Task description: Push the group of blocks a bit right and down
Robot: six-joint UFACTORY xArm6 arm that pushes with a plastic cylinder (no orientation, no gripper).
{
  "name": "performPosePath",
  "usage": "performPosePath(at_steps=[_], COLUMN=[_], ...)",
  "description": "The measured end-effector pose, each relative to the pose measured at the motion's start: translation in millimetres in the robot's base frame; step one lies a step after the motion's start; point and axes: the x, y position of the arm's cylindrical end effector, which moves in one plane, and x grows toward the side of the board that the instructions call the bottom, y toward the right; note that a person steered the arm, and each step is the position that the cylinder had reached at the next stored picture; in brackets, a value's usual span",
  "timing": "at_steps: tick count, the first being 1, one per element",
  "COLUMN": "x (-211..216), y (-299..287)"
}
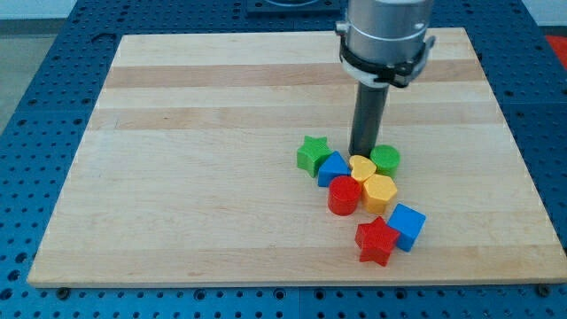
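Note:
A group of blocks lies right of the board's middle, toward the view's bottom. A green star (312, 153), a blue triangle-like block (334, 167), a yellow heart (361, 167) and a green round block (384, 159) form the upper row. Below them are a red cylinder (344, 196) and a yellow hexagon-like block (379, 191). A blue cube (407, 225) and a red star (376, 240) sit lowest. My tip (363, 156) stands at the group's top edge, touching or nearly touching the yellow heart, between the blue block and the green round block.
The wooden board (195, 177) lies on a blue perforated table (35, 53). The board's bottom edge is a short way below the red star. The arm's grey body (386, 35) hangs over the board's top right.

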Motion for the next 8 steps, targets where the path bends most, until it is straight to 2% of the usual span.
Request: performPosePath(at_steps=[1, 3, 5, 6, 8], x=[20, -36, -22, -11, 7], y=[11, 1, -103, -109, -72])
